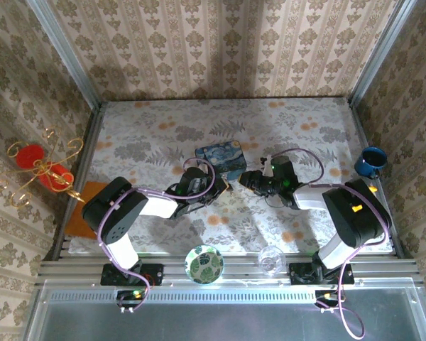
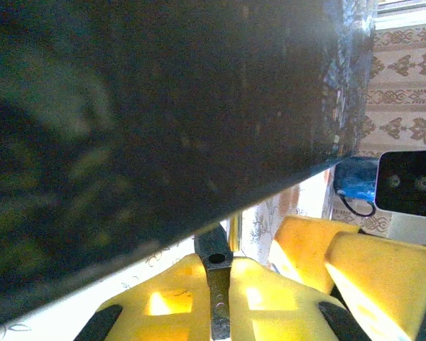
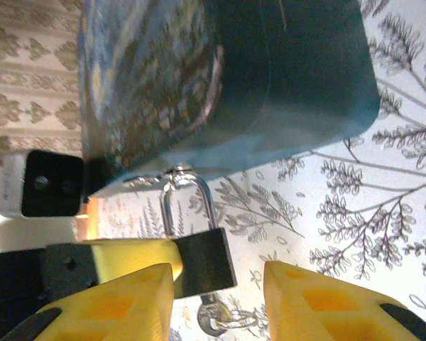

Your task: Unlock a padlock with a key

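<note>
Jaws of the right gripper (image 3: 219, 275) stand apart, the padlock (image 3: 199, 261) ahead of their tips.

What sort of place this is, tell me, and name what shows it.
Probably a robot test booth dressed as a home: wallpapered walls inside a metal frame, a floral tablecloth, and household pieces like a blue mug and a gold candle holder.

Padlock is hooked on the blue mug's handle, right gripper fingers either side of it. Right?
Wrong on both. The right wrist view shows the padlock hooked on the clasp of the blue tin; the blue mug stands well apart from it. It is the left gripper that has a finger on either side of it.
</note>
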